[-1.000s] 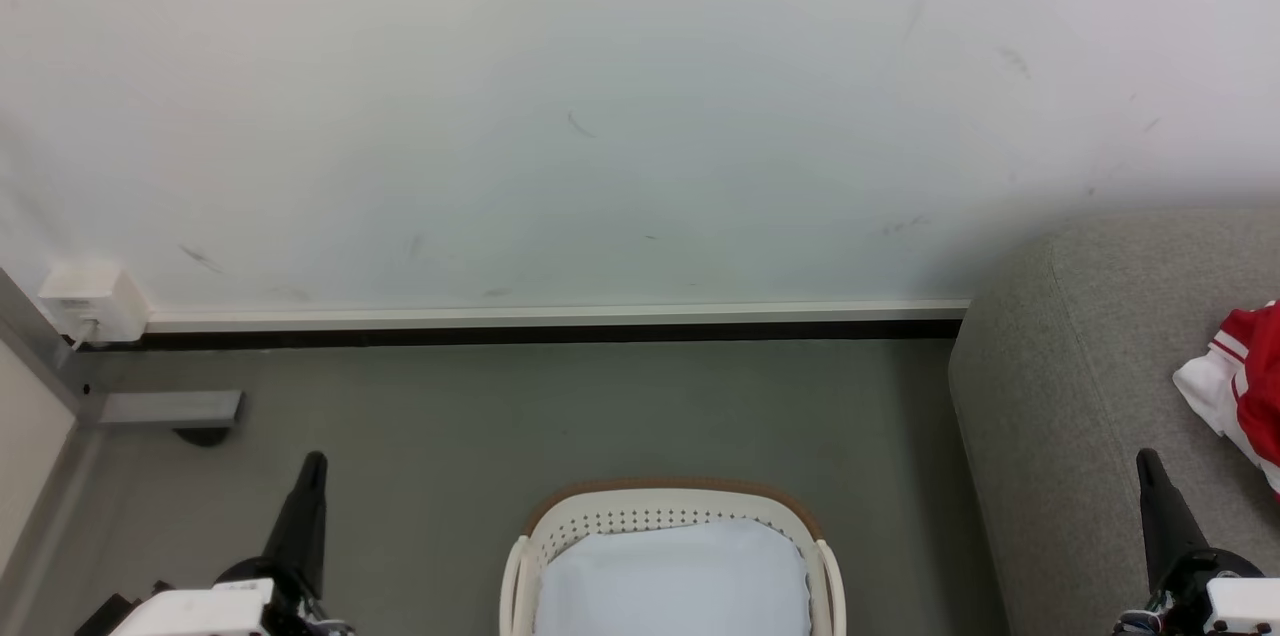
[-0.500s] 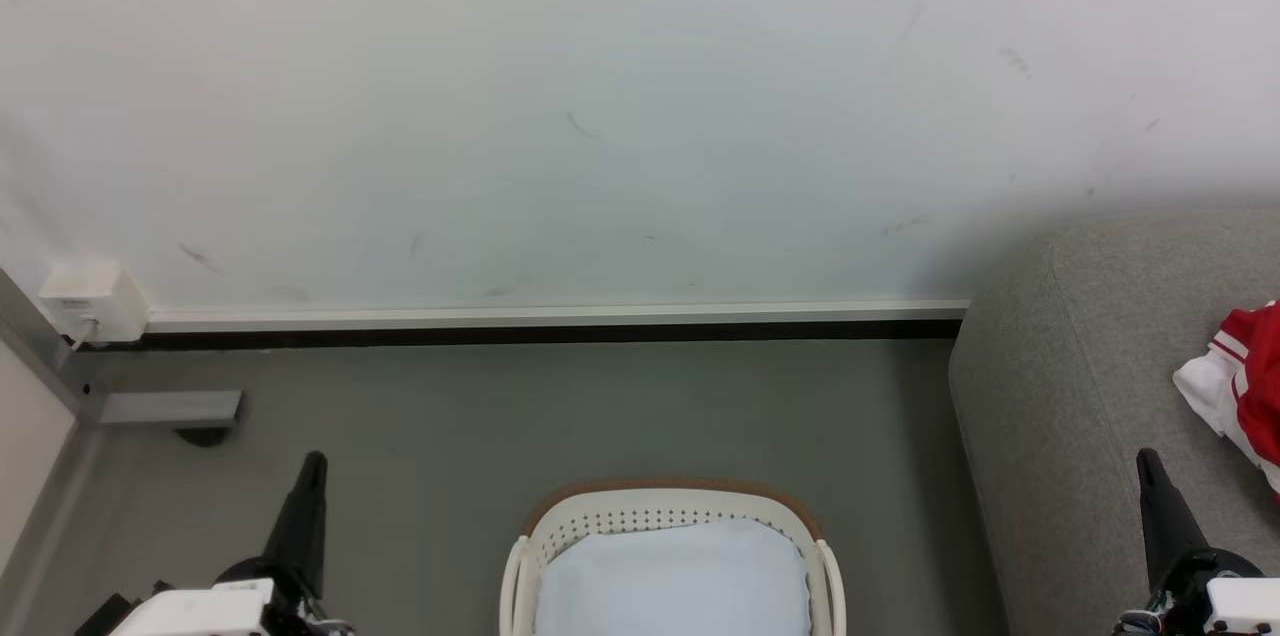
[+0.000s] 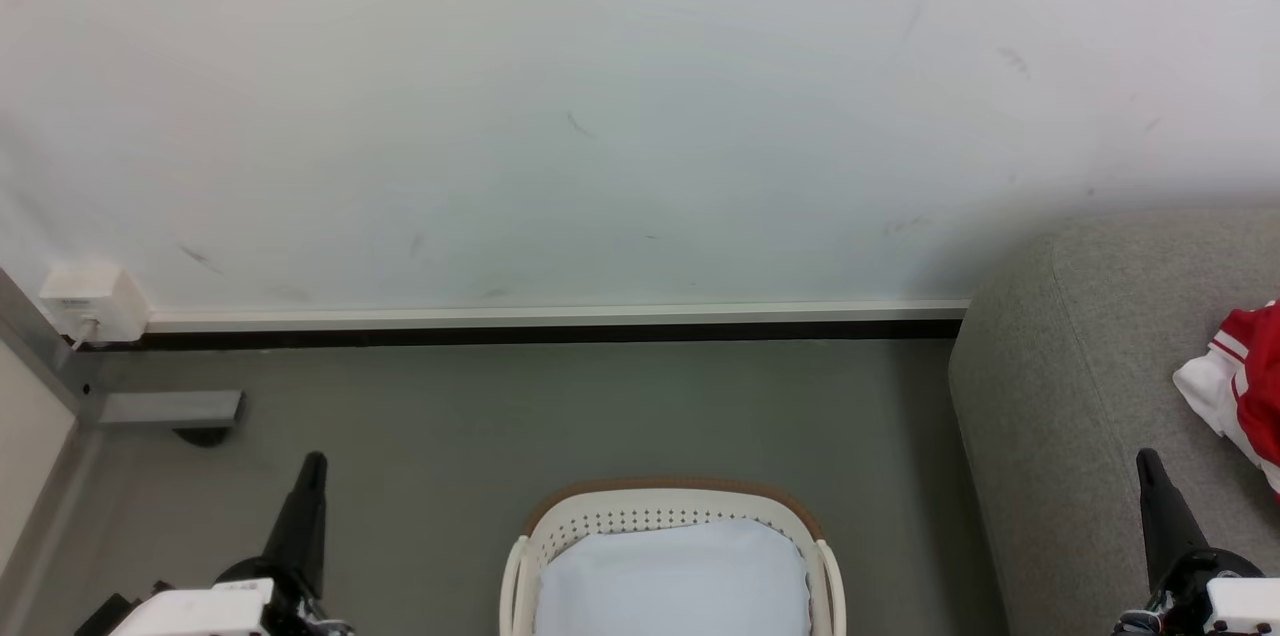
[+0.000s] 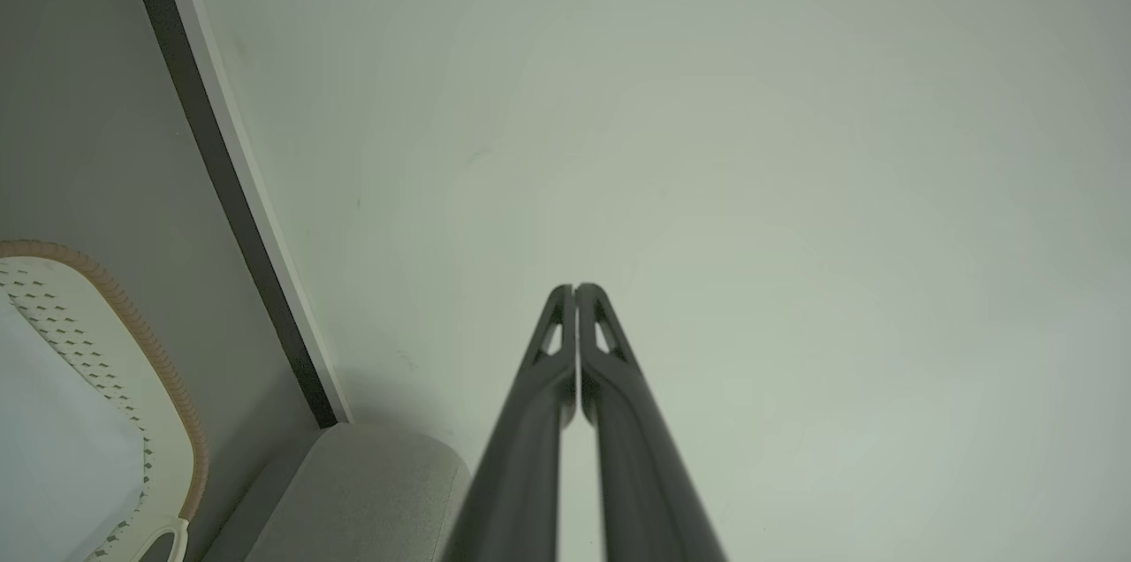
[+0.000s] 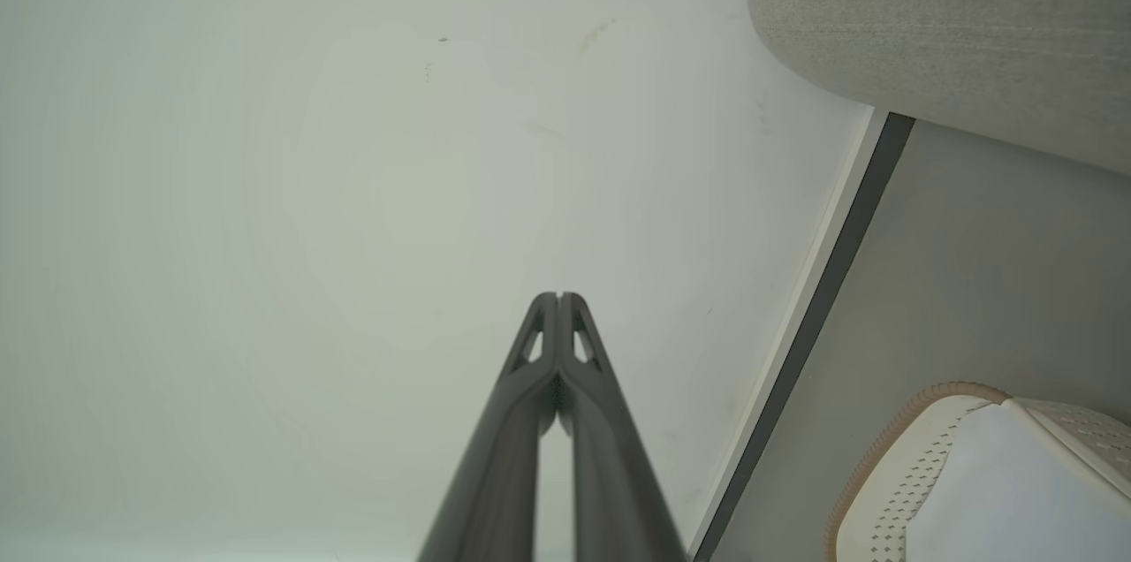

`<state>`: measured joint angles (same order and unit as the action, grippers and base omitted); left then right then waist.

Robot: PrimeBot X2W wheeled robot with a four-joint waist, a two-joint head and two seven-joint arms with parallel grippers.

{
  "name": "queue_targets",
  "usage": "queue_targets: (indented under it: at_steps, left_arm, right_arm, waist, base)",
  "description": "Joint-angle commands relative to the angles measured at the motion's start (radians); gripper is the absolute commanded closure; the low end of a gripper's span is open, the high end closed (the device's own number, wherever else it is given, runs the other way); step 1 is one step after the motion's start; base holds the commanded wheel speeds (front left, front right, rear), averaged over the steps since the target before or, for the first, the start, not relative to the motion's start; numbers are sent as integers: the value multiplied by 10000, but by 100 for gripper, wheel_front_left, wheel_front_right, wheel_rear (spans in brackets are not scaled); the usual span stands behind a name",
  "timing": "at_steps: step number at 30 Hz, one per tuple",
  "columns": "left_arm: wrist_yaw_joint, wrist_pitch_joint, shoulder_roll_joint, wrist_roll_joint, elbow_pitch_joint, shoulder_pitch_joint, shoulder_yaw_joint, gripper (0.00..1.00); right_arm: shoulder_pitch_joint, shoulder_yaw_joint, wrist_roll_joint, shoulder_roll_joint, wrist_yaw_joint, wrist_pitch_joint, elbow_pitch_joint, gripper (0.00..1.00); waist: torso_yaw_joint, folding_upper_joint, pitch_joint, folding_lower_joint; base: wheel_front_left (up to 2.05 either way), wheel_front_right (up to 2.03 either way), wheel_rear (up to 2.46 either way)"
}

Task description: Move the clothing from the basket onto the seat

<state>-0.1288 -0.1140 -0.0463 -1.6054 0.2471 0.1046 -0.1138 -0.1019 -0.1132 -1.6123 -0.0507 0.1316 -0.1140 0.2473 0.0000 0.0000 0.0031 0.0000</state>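
Observation:
The cream-white basket [image 3: 668,508] with a brown rim stands on the floor at the bottom centre of the head view, and a plain pale bluish-white pad [image 3: 672,581] lies in it. Red-and-white clothing [image 3: 1240,386] lies on the light grey seat [image 3: 1080,396] at the right edge. My left gripper [image 3: 313,461] points up at the lower left, shut and holding nothing. My right gripper [image 3: 1147,457] is shut at the lower right, over the seat's front. In the wrist views, both grippers [image 4: 575,288] [image 5: 558,295] show their fingertips pressed together. The basket [image 4: 132,341] [image 5: 910,429] appears in both.
A white wall [image 3: 600,116] with a skirting board [image 3: 560,316] runs across the back. A white wall box [image 3: 90,301] and a grey metal foot [image 3: 170,408] sit at the far left. Grey floor [image 3: 600,416] lies between basket and wall.

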Motion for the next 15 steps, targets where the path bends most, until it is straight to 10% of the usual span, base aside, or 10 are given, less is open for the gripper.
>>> queue_targets:
  at_steps: [1,15]
  left_arm:
    - [-40,-40,-74,-137,-34,84,-16,100]
    - [-40,-39,-74,-138,-34,83,-15,100]
  right_arm:
    - [-126,-43,-4,2,-17,-41,-50,100]
    - [-126,-44,-1,4,-17,-42,-50,100]
  waist:
    - [0,0,0,0]
    - [0,0,0,0]
  base:
    - [0,0,0]
    - [0,0,0]
